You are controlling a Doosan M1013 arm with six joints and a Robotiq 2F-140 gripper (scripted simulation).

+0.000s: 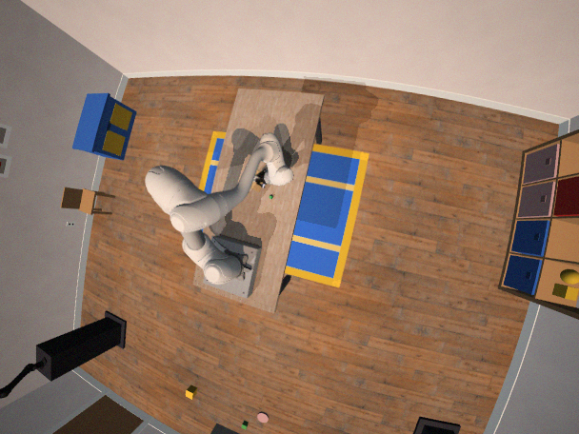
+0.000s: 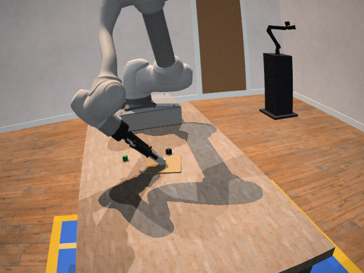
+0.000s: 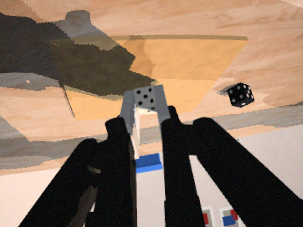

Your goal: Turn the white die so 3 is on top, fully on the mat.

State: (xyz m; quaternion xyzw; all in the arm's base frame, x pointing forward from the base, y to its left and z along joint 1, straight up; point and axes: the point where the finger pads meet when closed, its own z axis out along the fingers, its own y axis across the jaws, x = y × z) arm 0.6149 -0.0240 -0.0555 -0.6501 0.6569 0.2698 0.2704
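Observation:
The white die is between the fingertips in the wrist view. A shaded face with five pips faces the camera, and a bright face shows in part below it. My gripper is shut on the white die and slants down over the yellow-orange mat. The fingers hide the die in the exterior view, and I cannot tell whether it touches the mat. The black die is on the table beside the mat. The green die is on the table, away from the mat.
The wooden table bears the arm's grey base at one end. The arm's dark shadows fall across the table and part of the mat. The green die is on the side nearer one long table edge.

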